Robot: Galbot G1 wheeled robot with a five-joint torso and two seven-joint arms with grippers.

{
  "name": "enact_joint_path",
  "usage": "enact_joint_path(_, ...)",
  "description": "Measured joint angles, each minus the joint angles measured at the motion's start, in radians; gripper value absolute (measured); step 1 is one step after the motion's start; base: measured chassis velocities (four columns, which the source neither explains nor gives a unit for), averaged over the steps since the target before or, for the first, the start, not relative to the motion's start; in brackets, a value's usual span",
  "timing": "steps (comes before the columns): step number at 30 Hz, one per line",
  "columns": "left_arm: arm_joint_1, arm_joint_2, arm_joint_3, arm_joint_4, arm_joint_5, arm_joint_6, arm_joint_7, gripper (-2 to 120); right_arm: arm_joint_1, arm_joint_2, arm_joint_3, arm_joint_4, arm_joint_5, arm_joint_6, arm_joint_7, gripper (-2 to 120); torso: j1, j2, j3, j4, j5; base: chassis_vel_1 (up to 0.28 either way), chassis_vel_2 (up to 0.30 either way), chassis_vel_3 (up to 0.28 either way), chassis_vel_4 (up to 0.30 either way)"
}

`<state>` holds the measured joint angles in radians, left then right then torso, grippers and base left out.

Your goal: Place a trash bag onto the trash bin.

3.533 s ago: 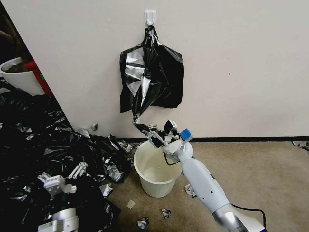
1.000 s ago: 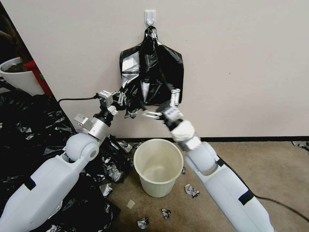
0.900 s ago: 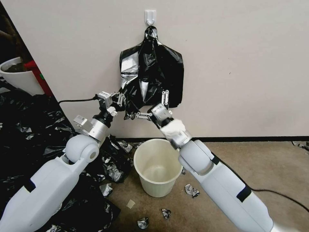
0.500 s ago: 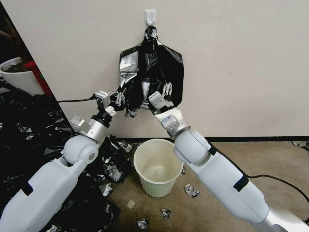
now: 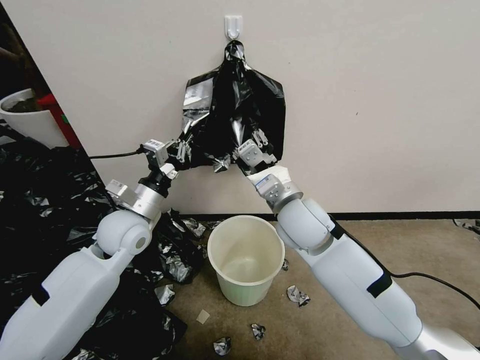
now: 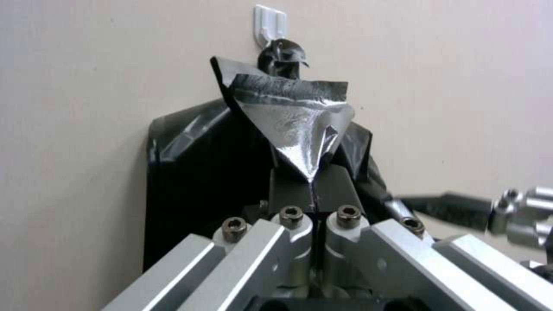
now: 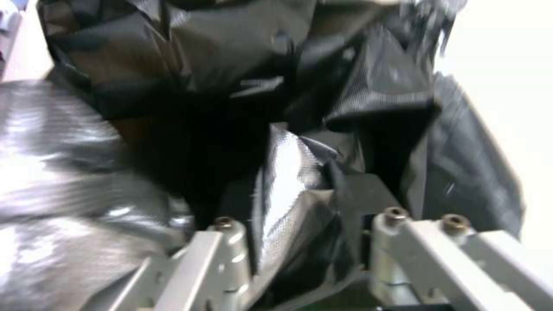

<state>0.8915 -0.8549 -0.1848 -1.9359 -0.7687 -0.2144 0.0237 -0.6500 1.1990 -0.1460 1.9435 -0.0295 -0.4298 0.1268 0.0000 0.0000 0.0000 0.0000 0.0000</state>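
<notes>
The trash bag hangs against the wall from a white hook, its knotted top caught on the hook and its lower edge drawn out sideways by the left arm. The trash bin stands upright on the carpet directly below, well apart from the bag, with its mouth uncovered.

Head view: the left gripper is at the bag's lower left corner and the right gripper at its lower right part, both raised above the bin. A heap of black plastic lies on the floor at the left, and small scraps lie around the bin.

Left wrist view: the left gripper has its pads pressed together on a pointed fold of the trash bag, no gap between them; the hook shows above. This grip is not legible from the head.

Right wrist view: the right gripper has its fingers set apart with folds of the trash bag bunched between them; whether they pinch the film cannot be told.
</notes>
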Motion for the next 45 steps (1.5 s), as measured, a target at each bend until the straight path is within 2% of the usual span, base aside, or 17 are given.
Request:
enact_joint_path(1, 0.0, 0.0, 0.0, 0.0, 0.0, 0.0, 0.0, 0, 0.001, 0.0, -0.001, 0.002, 0.047, -0.017, 0.018, 24, 0.0, 0.0, 0.0, 0.0, 0.0, 0.0, 0.0, 0.0, 0.0)
enact_joint_path(3, 0.0, -0.001, 0.0, 0.0, 0.0, 0.0, 0.0, 0, 0.002, 0.001, -0.001, 0.002, 0.068, -0.025, 0.029, 21, 0.0, 0.0, 0.0, 0.0, 0.0, 0.0, 0.0, 0.0, 0.0)
enact_joint_path(6, 0.0, -0.003, 0.0, 0.0, 0.0, 0.0, 0.0, 0, 0.002, 0.0, 0.005, -0.001, 0.089, -0.037, 0.055, 6, 0.0, 0.0, 0.0, 0.0, 0.0, 0.0, 0.0, 0.0, 0.0)
enact_joint_path(11, 0.0, -0.004, 0.0, 0.0, 0.0, -0.001, 0.0, 0, -0.001, -0.003, 0.014, -0.002, 0.089, -0.037, 0.063, 0, 0.0, 0.0, 0.0, 0.0, 0.0, 0.0, 0.0, 0.0, 0.0)
enact_joint_path(16, 0.01, -0.006, -0.012, -0.002, 0.0, -0.002, 0.0, 0, -0.026, -0.003, 0.03, 0.021, 0.122, 0.028, 0.06, 0, 0.0, 0.0, 0.0, -0.0001, 0.0001, 0.0, 0.0, 0.0, 0.0)
enact_joint_path(19, 0.05, -0.014, -0.039, -0.019, 0.004, -0.004, 0.0, 0, -0.074, -0.012, 0.049, 0.091, 0.277, 0.1, 0.063, 0, 0.0, 0.0, 0.0, 0.0001, 0.0001, 0.0, 0.0, 0.0, 0.0)
enact_joint_path(20, 0.05, -0.014, -0.039, -0.019, 0.004, -0.004, 0.0, 0, -0.074, -0.012, 0.049, 0.091, 0.277, 0.1, 0.063, 0, 0.0, 0.0, 0.0, 0.0001, 0.0001, 0.0, 0.0, 0.0, 0.0)
enact_joint_path(23, 0.134, -0.033, -0.092, -0.049, 0.023, -0.017, 0.002, 0, -0.164, -0.023, 0.077, 0.199, 0.586, 0.197, 0.104, 0, 0.0, 0.0, 0.0, 0.0, 0.0, 0.0, 0.0, 0.0, 0.0)
enact_joint_path(24, 0.165, -0.041, -0.109, -0.06, 0.029, -0.024, 0.003, 0, -0.194, -0.024, 0.087, 0.227, 0.663, 0.218, 0.122, 0, 0.0, 0.0, 0.0, 0.0, -0.0001, 0.0, 0.0, 0.0, 0.0)
enact_joint_path(25, 0.165, -0.041, -0.109, -0.06, 0.029, -0.024, 0.003, 0, -0.194, -0.024, 0.087, 0.227, 0.663, 0.218, 0.122, 0, 0.0, 0.0, 0.0, 0.0, -0.0001, 0.0, 0.0, 0.0, 0.0)
enact_joint_path(27, 0.237, -0.063, -0.152, -0.097, 0.036, -0.041, 0.005, 0, -0.29, -0.027, 0.122, 0.297, 0.825, 0.262, 0.152, 0, 0.0, 0.0, 0.0, 0.0003, -0.0001, 0.0, 0.0, 0.0, 0.0)
enact_joint_path(32, 0.314, -0.092, -0.195, -0.155, 0.04, -0.056, 0.006, 0, -0.429, -0.025, 0.151, 0.364, 0.907, 0.318, 0.161, 0, 0.0, 0.0, 0.0, 0.0, 0.0, 0.0, 0.0, 0.0, 0.0)
enact_joint_path(36, 0.345, -0.109, -0.205, -0.18, 0.048, -0.062, 0.008, 0, -0.472, -0.02, 0.156, 0.366, 0.85, 0.334, 0.149, 0, 0.0, 0.0, 0.0, 0.0, 0.0, 0.0, 0.0, 0.0, 0.0)
enact_joint_path(39, 0.329, -0.124, -0.192, -0.161, 0.053, -0.064, 0.008, 0, -0.45, -0.017, 0.155, 0.312, 0.572, 0.32, 0.129, 0, 0.0, 0.0, 0.0, 0.0, -0.0001, 0.0, 0.0, 0.0, 0.0)
enact_joint_path(40, 0.329, -0.124, -0.192, -0.161, 0.053, -0.064, 0.008, 0, -0.45, -0.017, 0.155, 0.312, 0.572, 0.32, 0.129, 0, 0.0, 0.0, 0.0, 0.0, -0.0001, 0.0, 0.0, 0.0, 0.0)
enact_joint_path(43, 0.305, -0.133, -0.176, -0.132, 0.053, -0.063, 0.008, 0, -0.405, -0.022, 0.156, 0.263, 0.283, 0.292, 0.065, 11, 0.0, 0.0, 0.0, 0.0, 0.0, 0.0, 0.0, 0.0, 0.0)
enact_joint_path(45, 0.301, -0.134, -0.173, -0.127, 0.053, -0.063, 0.008, 0, -0.388, -0.026, 0.151, 0.262, 0.253, 0.268, 0.05, 17, 0.0, 0.0, 0.0, -0.0001, 0.0, 0.0, 0.0, 0.0, 0.0)
